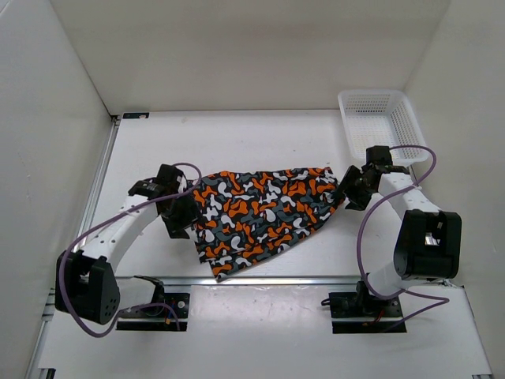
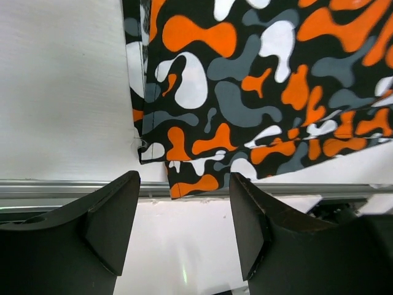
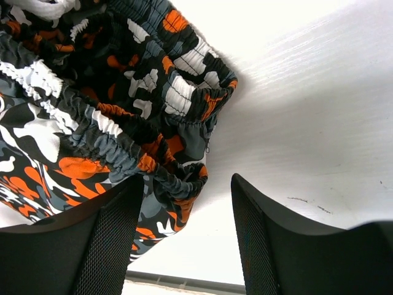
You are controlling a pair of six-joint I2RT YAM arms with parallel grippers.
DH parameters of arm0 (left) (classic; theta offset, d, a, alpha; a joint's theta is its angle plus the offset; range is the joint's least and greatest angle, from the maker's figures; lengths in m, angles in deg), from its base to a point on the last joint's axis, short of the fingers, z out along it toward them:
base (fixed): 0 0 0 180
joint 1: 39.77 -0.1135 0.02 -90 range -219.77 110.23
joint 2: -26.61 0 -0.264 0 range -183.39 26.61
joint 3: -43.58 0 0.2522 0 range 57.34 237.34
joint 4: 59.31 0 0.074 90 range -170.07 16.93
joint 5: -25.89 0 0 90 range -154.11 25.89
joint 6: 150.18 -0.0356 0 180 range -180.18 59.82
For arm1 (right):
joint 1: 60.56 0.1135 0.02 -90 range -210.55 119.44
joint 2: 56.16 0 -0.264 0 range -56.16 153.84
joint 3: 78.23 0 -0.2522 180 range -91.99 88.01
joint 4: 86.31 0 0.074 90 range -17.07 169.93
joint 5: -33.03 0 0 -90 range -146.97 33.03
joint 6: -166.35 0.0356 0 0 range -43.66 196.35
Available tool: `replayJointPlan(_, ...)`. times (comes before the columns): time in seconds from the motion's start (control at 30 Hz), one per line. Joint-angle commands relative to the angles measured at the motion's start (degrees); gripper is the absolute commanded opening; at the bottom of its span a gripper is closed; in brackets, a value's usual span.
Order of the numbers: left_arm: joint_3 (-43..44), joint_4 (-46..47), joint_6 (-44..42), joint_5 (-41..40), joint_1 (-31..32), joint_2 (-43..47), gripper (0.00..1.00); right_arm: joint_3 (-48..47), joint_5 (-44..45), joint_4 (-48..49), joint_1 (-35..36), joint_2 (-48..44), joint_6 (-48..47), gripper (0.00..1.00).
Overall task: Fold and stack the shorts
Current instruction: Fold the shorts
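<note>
Spread black fingers (image 2: 116,209) of the left gripper (image 1: 180,212) are hanging released at centre left of the top view, grasping nothing, with a hem corner of the shorts (image 1: 260,209) lying just ahead of them. Shorts are lying flat across the middle of the table (image 1: 237,142), leg hems pointing left, waistband pointing right. At centre right, the right gripper (image 1: 351,188) is gaping too, the gathered waistband corner lying unclamped between its fingers (image 3: 110,246). Basket (image 1: 377,94) is sitting at upper right, well apart. Folding is looking barely begun: at most one lengthwise fold is showing, with the cross fold and stacking waiting.
</note>
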Motion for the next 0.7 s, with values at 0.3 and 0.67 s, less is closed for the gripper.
replayJointPlan(0.3, -11.0, 7.6, 11.1, -2.4, 6.7, -5.8, 0.71, 0.7, -2.5, 2.8, 0.0, 0.0, -0.8, 0.32)
replayJointPlan(0.67, -7.2, 10.9, 11.5, -7.0, 9.4, -19.6, 0.1, 1.9, -4.5, 5.3, 0.0, 1.8, 1.6, 0.0)
